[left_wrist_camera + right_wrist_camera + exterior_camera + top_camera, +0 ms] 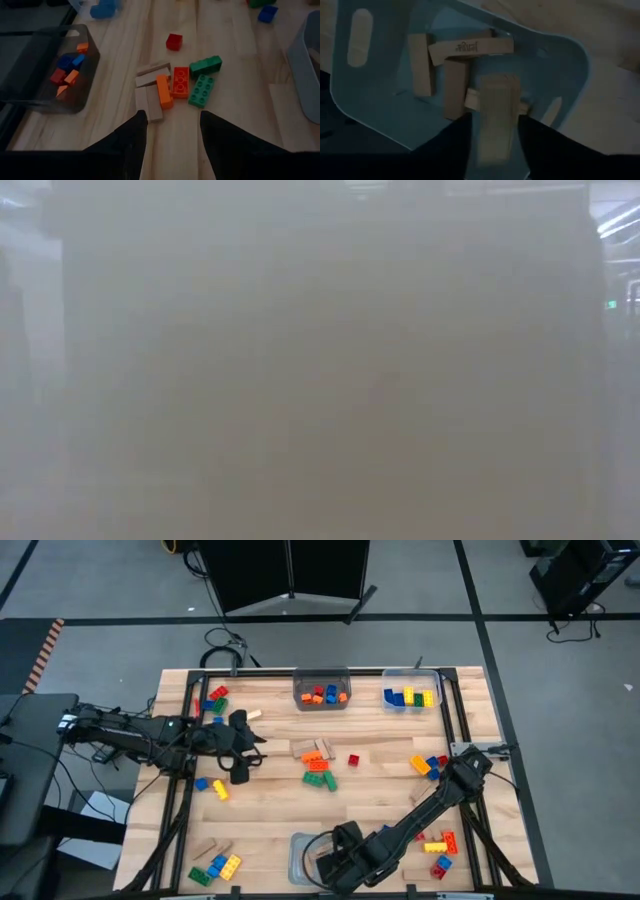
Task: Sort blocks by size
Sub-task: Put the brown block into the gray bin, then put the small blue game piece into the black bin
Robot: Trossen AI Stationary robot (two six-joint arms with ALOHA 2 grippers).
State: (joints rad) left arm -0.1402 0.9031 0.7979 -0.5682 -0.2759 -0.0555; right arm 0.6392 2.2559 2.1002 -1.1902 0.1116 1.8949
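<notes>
right gripper (492,125) | over blue bin (380,120) | wooden block (495,115) between fingers

table (270,815): pale wood | on it: scattered blocks (320,772), three bins (321,688)

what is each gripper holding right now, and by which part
The right gripper, over the near bin, has a tan wooden block between its fingers at the block's near end; whether it still grips is unclear. The left gripper is open and empty.
</notes>
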